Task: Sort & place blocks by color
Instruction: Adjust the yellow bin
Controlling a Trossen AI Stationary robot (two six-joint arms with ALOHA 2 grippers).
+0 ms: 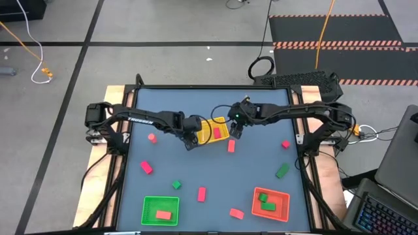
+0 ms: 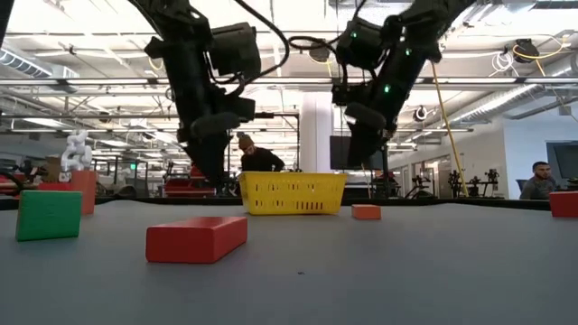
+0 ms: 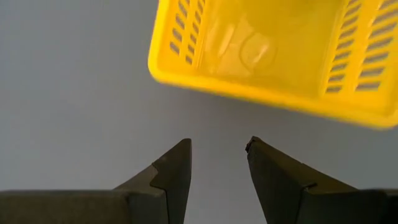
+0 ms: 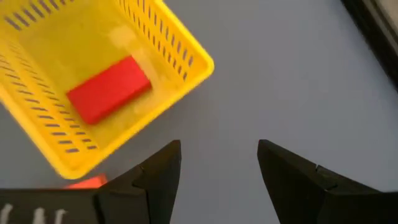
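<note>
Blocks lie scattered over the matte grey desk (image 1: 163, 156): small pink-red cubes and bars (image 1: 202, 193), and green ones (image 1: 282, 171), all with sharp edges and smooth faces. One red bar-shaped block (image 4: 109, 89) already lies inside the rectangular yellow plastic mesh basket (image 1: 219, 136) near the middle of the desk, and a salmon-orange bar (image 1: 231, 146) lies just beside that basket. At the near edge stand a green mesh basket (image 1: 147, 203) holding an orange block, and a red mesh basket (image 1: 283, 197) holding green ones.

Both arms hang over the yellow basket. The left gripper (image 3: 217, 163) is at its one side, jaws apart and holding nothing. The right gripper (image 4: 219, 163) is at the other side, jaws also open and empty.

I think the next step is to take hold of the yellow basket at its two ends with both grippers. To do it well, each gripper should come down over the basket's rim, jaws across its wall, and close fully before lifting, because the smooth plastic may slip. Both arms should work together.
</note>
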